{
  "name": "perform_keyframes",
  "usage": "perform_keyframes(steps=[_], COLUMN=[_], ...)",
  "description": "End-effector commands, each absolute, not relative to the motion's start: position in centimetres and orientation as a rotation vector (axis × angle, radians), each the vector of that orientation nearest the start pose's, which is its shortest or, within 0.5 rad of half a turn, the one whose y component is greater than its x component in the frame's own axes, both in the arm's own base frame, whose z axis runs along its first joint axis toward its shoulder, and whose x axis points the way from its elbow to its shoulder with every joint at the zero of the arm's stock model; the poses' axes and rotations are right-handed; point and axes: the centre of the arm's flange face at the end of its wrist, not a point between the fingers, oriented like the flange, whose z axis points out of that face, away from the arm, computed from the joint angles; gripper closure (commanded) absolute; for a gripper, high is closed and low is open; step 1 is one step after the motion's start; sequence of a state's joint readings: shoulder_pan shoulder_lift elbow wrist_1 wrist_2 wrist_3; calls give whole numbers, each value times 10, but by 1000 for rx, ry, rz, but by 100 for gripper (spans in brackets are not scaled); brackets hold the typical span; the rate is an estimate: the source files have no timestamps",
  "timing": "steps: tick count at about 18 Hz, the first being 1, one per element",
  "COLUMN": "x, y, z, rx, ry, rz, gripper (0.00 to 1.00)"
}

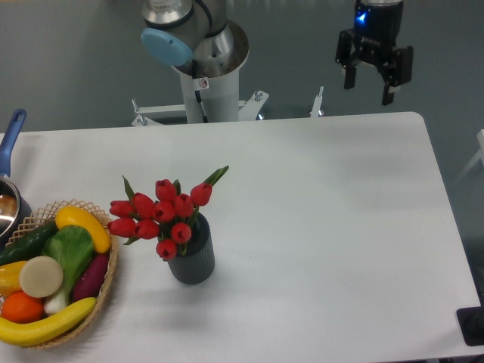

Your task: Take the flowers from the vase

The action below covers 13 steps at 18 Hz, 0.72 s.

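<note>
The flowers, a bunch of red tulip buds with green leaves, stand in the vase, a small dark grey ribbed cylinder on the front left part of the white table. My gripper hangs high above the table's far right edge, well away from the flowers. Its two black fingers are spread apart with nothing between them.
A woven basket of fruit and vegetables sits at the front left, close to the vase. A pot with a blue handle is at the left edge. The arm's base stands behind the table's far edge.
</note>
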State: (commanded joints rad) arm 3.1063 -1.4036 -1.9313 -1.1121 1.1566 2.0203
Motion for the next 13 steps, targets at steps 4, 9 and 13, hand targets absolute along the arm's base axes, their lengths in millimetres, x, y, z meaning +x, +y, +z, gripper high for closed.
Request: perform_keyframes(steps=[4,9,13], x=[-423,-423,-416], y=[198,200,201], z=[448,447,437], rx=[-2627,-2628,-2617], ry=[674,640,569], rz=[468,456,421], gripper=[0,0,0])
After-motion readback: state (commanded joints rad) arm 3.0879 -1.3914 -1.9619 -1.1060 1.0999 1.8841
